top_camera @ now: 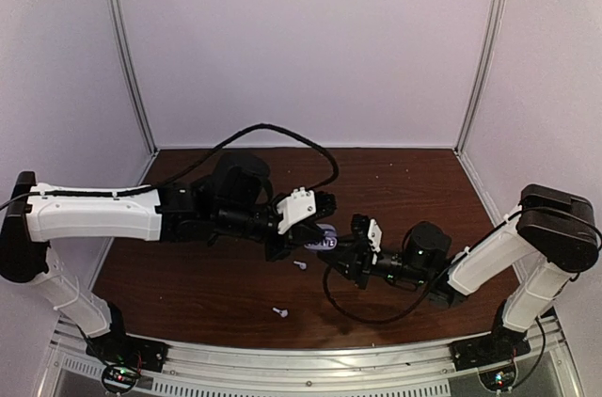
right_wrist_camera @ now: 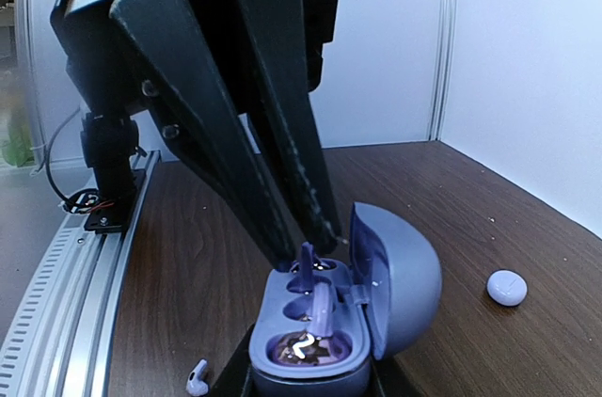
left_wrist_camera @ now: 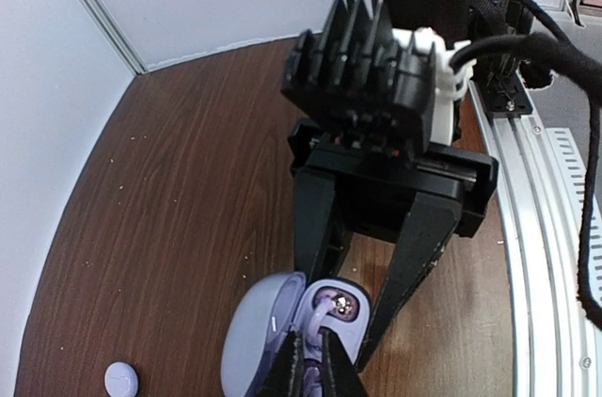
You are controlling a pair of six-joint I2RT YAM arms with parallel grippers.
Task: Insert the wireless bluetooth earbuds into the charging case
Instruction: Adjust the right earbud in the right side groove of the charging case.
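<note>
Overhead, left hand [top_camera: 311, 235] nearly covers the charging case [top_camera: 326, 243].

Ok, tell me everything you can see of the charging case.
The charging case is a rounded, glossy lavender plastic shell, its lid hinged open and standing upright. Moulded wells with glinting metal contacts show inside. The right hand grips its body from both sides near the middle of the table; the left hand dips its fingertips into the opening.

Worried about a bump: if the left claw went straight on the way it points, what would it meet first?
The open charging case: the left claw points down into its tray. Whether they touch is unclear.
</note>
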